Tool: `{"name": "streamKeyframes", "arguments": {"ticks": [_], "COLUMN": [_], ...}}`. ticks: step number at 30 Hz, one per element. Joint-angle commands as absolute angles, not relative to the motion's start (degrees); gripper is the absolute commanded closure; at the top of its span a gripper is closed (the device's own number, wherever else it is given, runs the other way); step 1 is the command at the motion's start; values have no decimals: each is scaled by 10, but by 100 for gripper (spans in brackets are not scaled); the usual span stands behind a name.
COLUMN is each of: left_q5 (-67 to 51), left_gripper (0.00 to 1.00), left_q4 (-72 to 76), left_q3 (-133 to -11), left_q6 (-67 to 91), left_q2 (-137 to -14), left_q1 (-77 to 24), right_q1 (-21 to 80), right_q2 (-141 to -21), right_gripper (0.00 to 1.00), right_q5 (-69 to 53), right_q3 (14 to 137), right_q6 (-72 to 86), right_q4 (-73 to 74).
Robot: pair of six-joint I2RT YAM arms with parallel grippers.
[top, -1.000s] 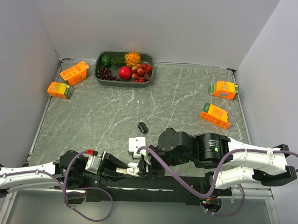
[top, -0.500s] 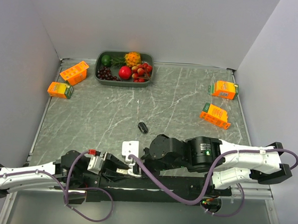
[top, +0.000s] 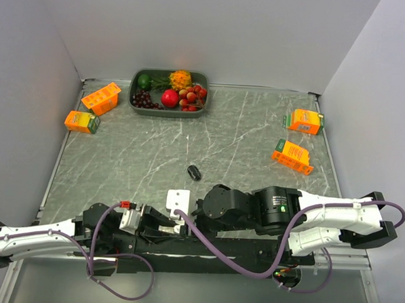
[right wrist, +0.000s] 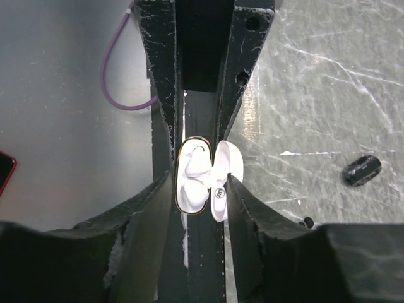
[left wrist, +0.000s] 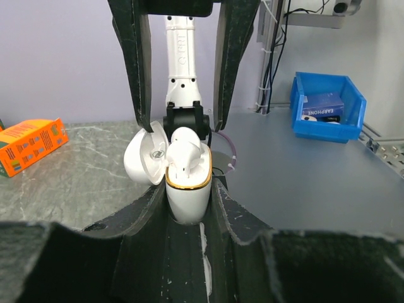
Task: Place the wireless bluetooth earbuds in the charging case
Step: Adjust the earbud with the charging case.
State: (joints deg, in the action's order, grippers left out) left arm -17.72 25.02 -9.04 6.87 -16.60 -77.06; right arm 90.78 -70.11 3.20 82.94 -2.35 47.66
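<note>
The white charging case (left wrist: pixel 187 189) with a gold rim stands upright with its lid (left wrist: pixel 145 158) flipped open to the left, and my left gripper (left wrist: pixel 187 192) is shut on its body. A white earbud (left wrist: pixel 185 146) sits in the case's mouth, sticking up above the rim. My right gripper (right wrist: pixel 199 183) slants over it, open, one finger (left wrist: pixel 140 69) outside the lid and the other beside the case, gripping nothing. From above, the earbuds (right wrist: pixel 194 172) fill the case (right wrist: pixel 183 205). In the top view both grippers (top: pixel 180 221) meet at the near edge. A glossy black object (top: pixel 194 172) lies on the table.
A grey tray (top: pixel 203 111) of fruit stands at the back. Orange cartons lie at the back left (top: pixel 101 97) (top: pixel 82 121) and on the right (top: pixel 304 121) (top: pixel 292 155). A blue bin (left wrist: pixel 328 107) sits off the table beyond the case.
My right arm has turned slightly over the case, and its jaws have spread apart. The left gripper and the case stay where they were.
</note>
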Motion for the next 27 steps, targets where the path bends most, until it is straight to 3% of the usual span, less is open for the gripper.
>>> {"name": "streamKeyframes", "arguments": {"ticks": [1,11,27], "left_q5": [-185,-148,-151], "left_gripper": [99,99,99], "left_q4": [288,267,268], "left_q3": [-121,-128,-133], "left_q6": [52,10,-11], "left_q2": [-166,-179,-188], "left_q1": [-772,-772,-772], "right_q1": [908,889,876], "right_q2": [-686,-608,-632], "right_gripper": [50,46,43], "right_q5": [103,156,109], "right_q3": [844,805,802], "right_q6": [-15,25,27], "right_q4": [491,414,419]}}
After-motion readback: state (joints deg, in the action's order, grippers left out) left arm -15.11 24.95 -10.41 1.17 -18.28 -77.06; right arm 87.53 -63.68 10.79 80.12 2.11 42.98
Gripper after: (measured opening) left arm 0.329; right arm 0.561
